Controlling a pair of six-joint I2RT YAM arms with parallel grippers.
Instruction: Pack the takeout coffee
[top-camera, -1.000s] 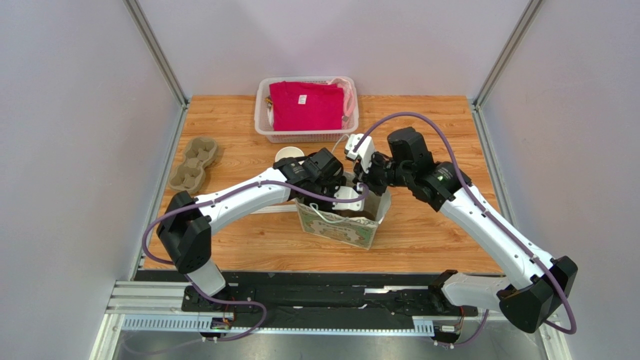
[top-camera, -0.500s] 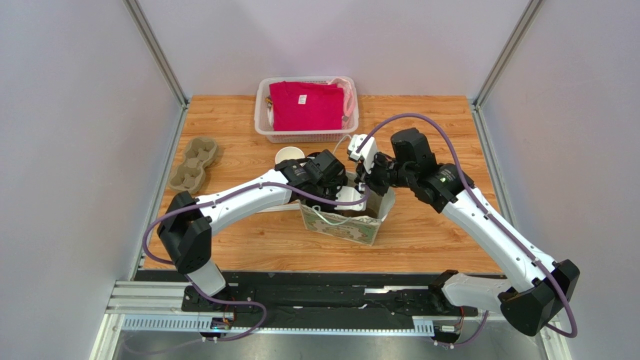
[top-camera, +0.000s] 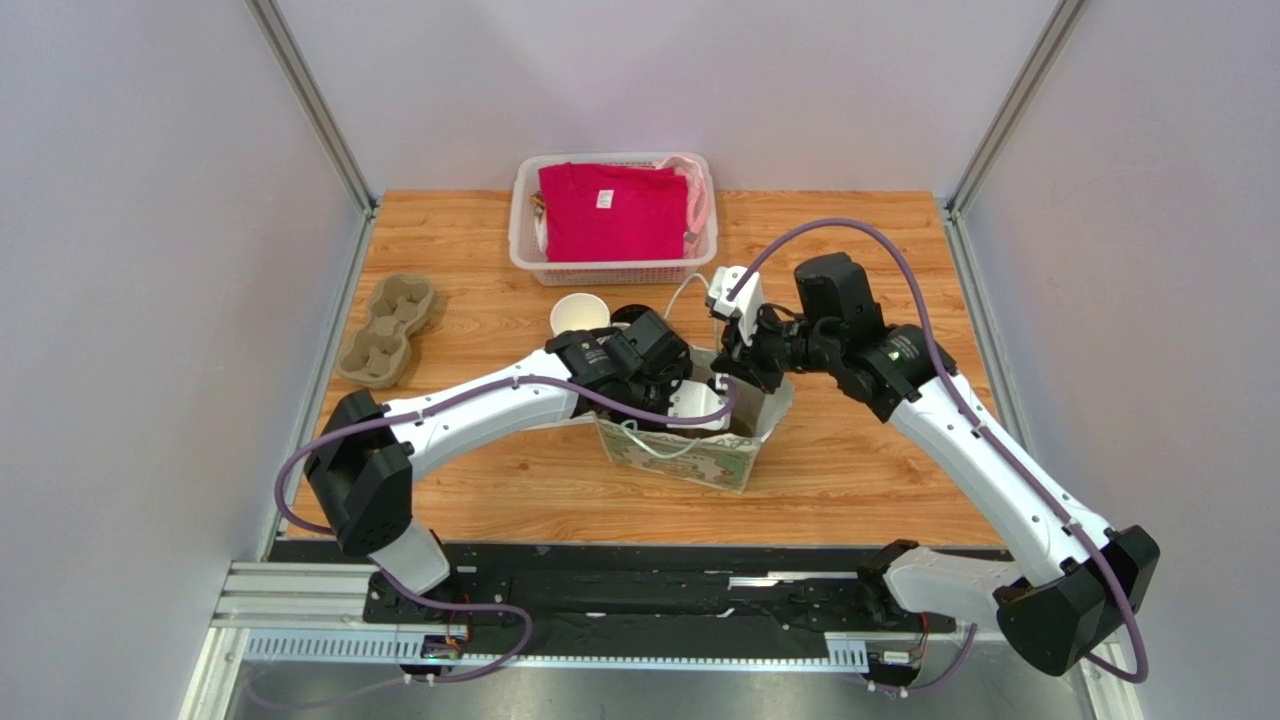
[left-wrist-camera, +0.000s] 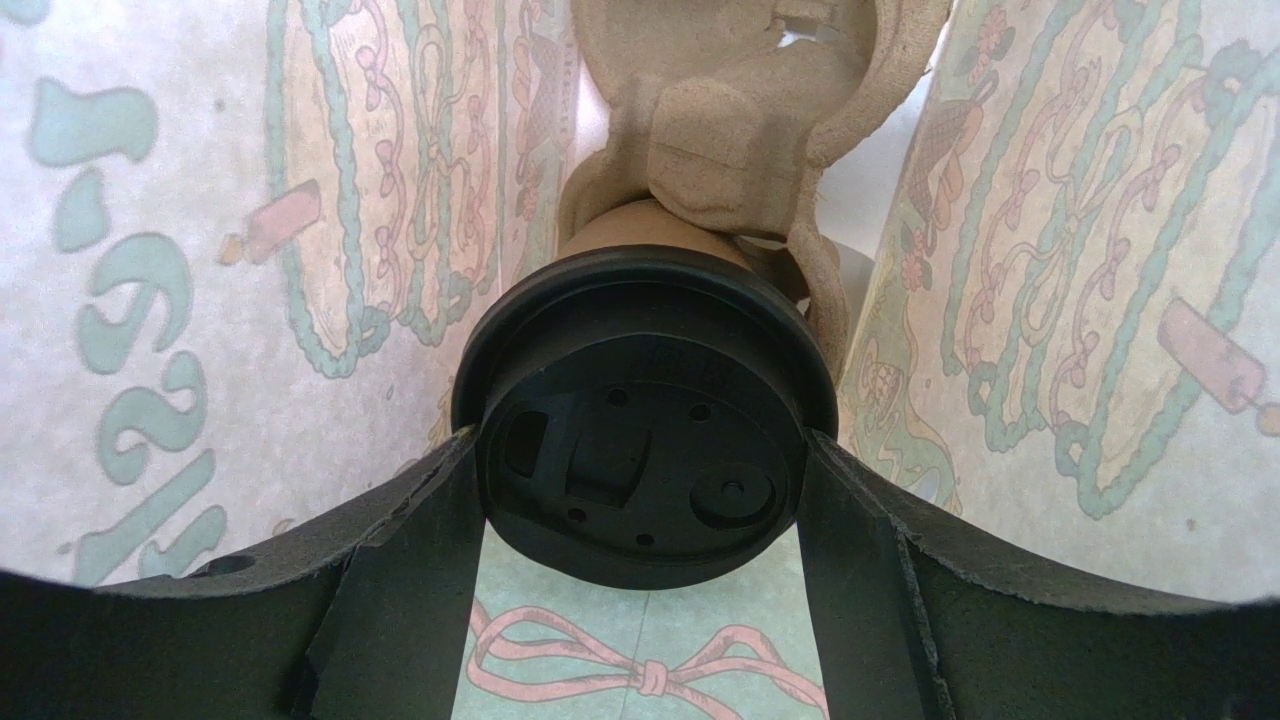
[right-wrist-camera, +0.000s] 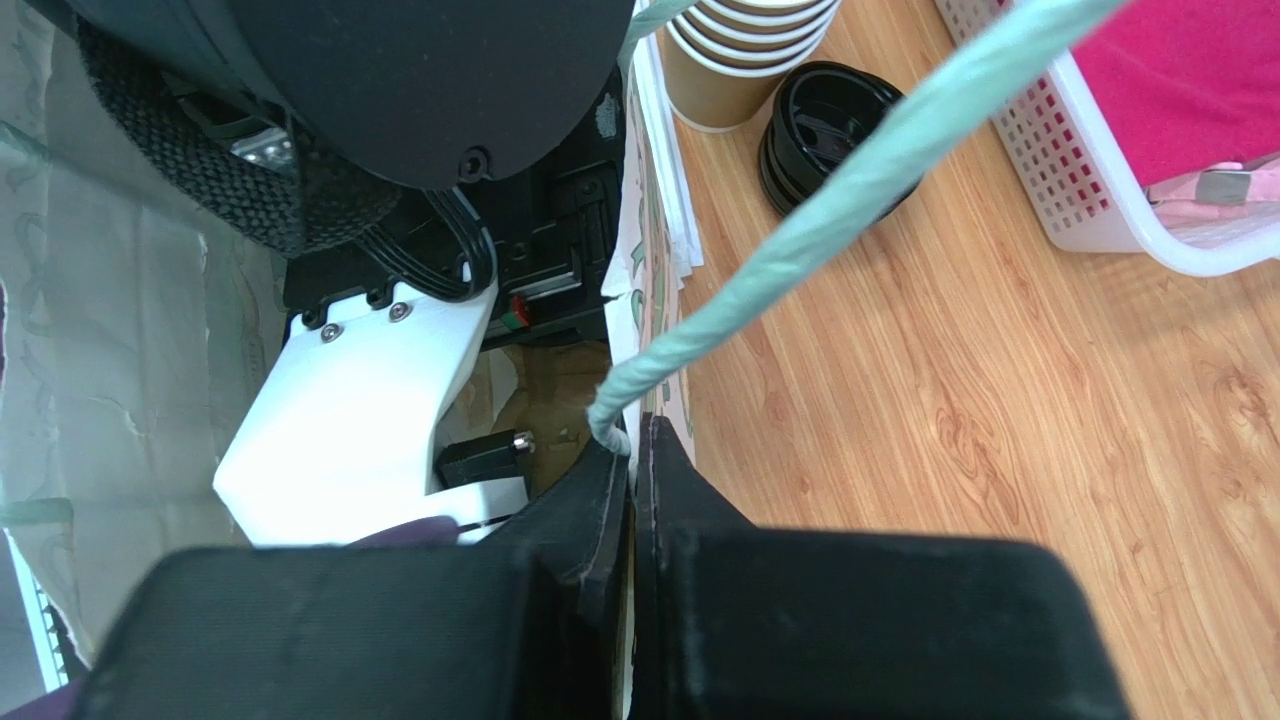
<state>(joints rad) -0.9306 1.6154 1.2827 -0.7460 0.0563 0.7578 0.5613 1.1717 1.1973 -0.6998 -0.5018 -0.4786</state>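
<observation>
The takeout coffee (left-wrist-camera: 646, 405), a tan cup under a black lid, is inside the printed paper bag (top-camera: 706, 450). My left gripper (left-wrist-camera: 643, 446) holds it, with one black finger pressed on each side of the lid. The cup's far end meets a pulp cup carrier (left-wrist-camera: 736, 120) lying in the bag. In the top view the left gripper (top-camera: 684, 396) reaches down into the bag's mouth and hides the cup. My right gripper (right-wrist-camera: 631, 443) is shut on the bag's rim beside the teal cord handle (right-wrist-camera: 812, 225). It stands at the bag's far right edge (top-camera: 739, 365).
A stack of nested paper cups (top-camera: 579, 314) and a pile of black lids (top-camera: 628, 315) stand just behind the bag. A white basket (top-camera: 526, 225) with pink cloth (top-camera: 612, 210) is at the back. A second pulp carrier (top-camera: 388, 327) lies at the left edge.
The left gripper has stayed at about the same height in the bag with the cup. The right gripper has shifted slightly right and back, still pinching the rim.
</observation>
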